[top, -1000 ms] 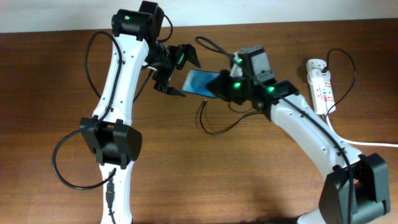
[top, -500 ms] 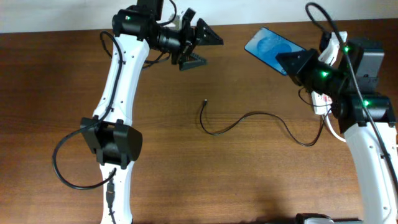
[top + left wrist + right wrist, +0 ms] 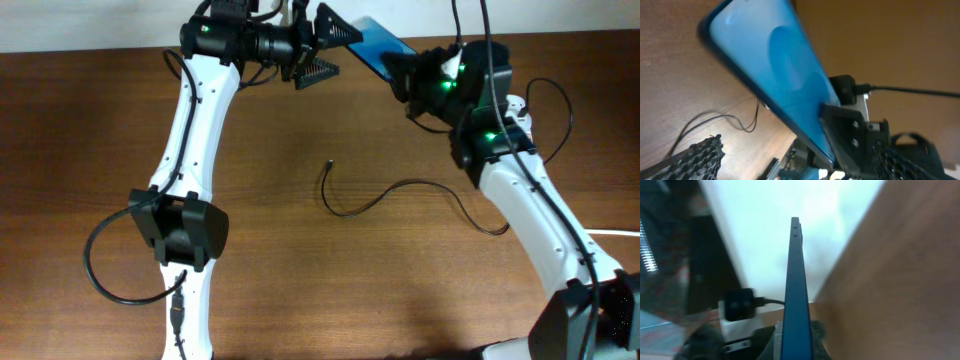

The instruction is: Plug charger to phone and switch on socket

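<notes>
The phone [image 3: 378, 42], blue screen in a black frame, is held up in the air at the back of the table. My right gripper [image 3: 403, 68] is shut on its lower end. The right wrist view shows the phone edge-on [image 3: 796, 280] between the jaws [image 3: 797, 342]. My left gripper [image 3: 343, 55] is open, its fingers beside the phone's free end without touching it. The left wrist view shows the screen [image 3: 775, 75] close up. The charger [image 3: 400, 190] lies loose on the table, its tip [image 3: 328, 164] pointing back. The socket [image 3: 518, 106] is mostly hidden under my right arm.
A black adapter [image 3: 739, 305] sits plugged in the white power strip [image 3: 722, 330], its cable leading off right. The charger cable also shows in the left wrist view [image 3: 715, 120]. The white wall runs along the table's back edge [image 3: 90, 48].
My right arm has swung the phone from the far right leftward, up to my left gripper. The left gripper stayed open and moved up and turned. The charger cable has not moved.
</notes>
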### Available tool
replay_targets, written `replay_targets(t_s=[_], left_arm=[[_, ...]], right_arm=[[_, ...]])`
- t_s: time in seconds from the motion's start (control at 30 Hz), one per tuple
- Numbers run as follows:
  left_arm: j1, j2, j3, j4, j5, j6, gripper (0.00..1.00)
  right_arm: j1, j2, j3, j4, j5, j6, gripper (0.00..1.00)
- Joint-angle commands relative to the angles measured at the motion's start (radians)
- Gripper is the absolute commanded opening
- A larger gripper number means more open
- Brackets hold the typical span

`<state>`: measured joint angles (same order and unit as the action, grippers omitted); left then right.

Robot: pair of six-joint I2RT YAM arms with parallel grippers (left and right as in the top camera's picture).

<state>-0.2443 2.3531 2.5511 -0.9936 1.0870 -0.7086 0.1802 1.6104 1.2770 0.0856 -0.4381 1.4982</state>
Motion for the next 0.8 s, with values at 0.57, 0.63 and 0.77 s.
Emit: replay_targets(t_s=[0.57, 0.63, 0.77], left_arm=[[0.006, -0.005, 0.021, 0.142, -0.146, -0.365, 0.33], [0.006, -0.005, 0.021, 0.142, -0.15, -0.365, 0.3], [-0.004, -0.005, 0.021, 0.148, -0.166, -0.38, 0.12]], right_arm=[[0.127, 0.037, 0.017, 0.068, 0.114, 0.237, 0.04], [0.129, 0.042, 0.017, 0.068, 0.113, 0.263, 0.04], [0.151, 0.048, 0.017, 0.068, 0.11, 0.317, 0.04]])
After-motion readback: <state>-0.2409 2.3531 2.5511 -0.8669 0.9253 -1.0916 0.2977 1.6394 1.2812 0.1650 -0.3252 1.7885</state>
